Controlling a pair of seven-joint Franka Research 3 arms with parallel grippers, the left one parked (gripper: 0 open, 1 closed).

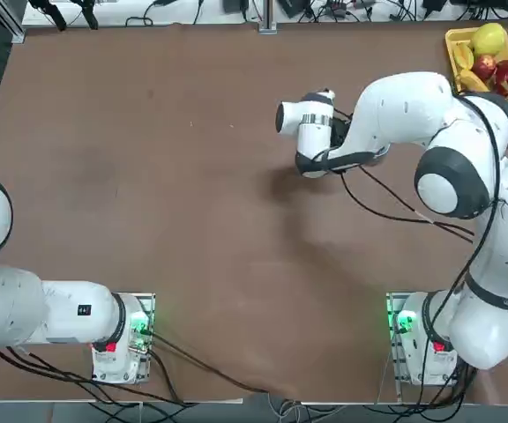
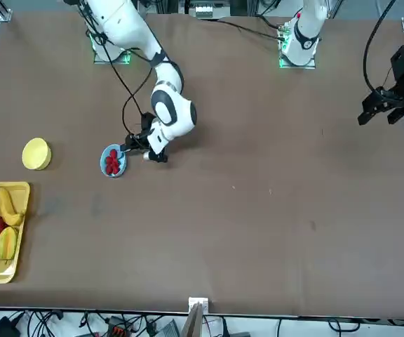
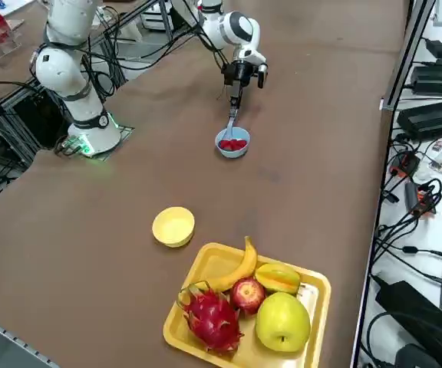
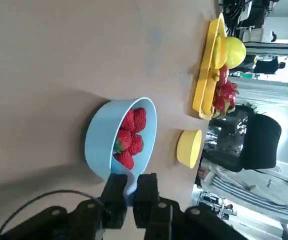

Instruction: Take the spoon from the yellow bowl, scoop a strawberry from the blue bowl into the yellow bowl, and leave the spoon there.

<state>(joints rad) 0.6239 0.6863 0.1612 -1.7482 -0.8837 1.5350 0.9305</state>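
Note:
My right gripper (image 3: 235, 96) is shut on the handle of the pale spoon (image 3: 230, 124), which hangs down with its tip inside the blue bowl (image 3: 233, 144). In the wrist view the fingers (image 4: 146, 192) pinch the spoon (image 4: 130, 186) just at the blue bowl's (image 4: 101, 140) edge, and several red strawberries (image 4: 132, 136) lie inside. The yellow bowl (image 3: 173, 226) stands empty a short way off, between the blue bowl and the fruit tray; it also shows across the table (image 2: 36, 154). From overhead the arm hides both bowls.
A rectangular yellow tray (image 3: 206, 264) with a banana, apple, dragon fruit and other fruit sits near the table's corner beyond the yellow bowl. Black cables trail from the right arm's wrist (image 1: 386, 198). The brown table (image 2: 272, 210) stretches bare to the other side.

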